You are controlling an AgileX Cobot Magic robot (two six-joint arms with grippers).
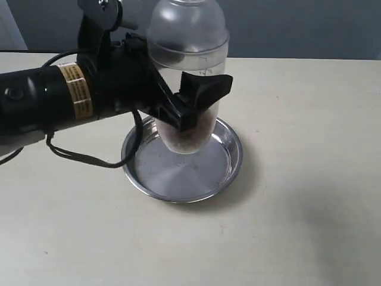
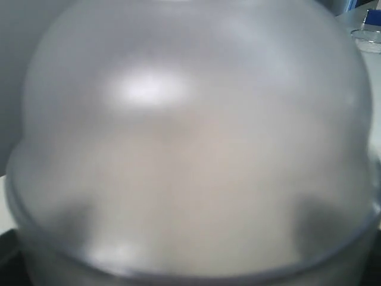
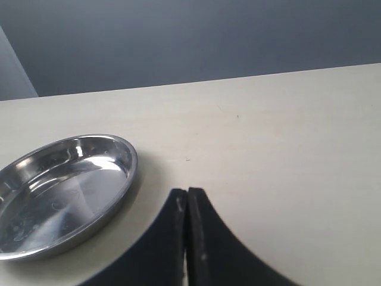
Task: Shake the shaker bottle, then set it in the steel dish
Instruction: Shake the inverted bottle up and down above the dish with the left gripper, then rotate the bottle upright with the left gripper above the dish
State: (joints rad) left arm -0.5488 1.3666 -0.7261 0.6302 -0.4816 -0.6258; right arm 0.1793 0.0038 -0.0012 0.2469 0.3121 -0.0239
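Note:
The shaker bottle [image 1: 188,65] is clear with a frosted domed top and brownish grains at its bottom. My left gripper [image 1: 191,100] is shut on its body and holds it upright in the air over the steel dish [image 1: 233,167]. The far finger is hidden behind the bottle. In the left wrist view the frosted dome [image 2: 190,149] fills the picture and hides the jaws. The right wrist view shows the steel dish [image 3: 126,174] with nothing in it. My right gripper [image 3: 187,194] is shut on nothing, over the table beside the dish.
A black cable [image 1: 77,156] hangs in a loop from the left arm above the beige table [image 1: 309,196]. A grey wall runs behind the table's far edge [image 3: 238,77].

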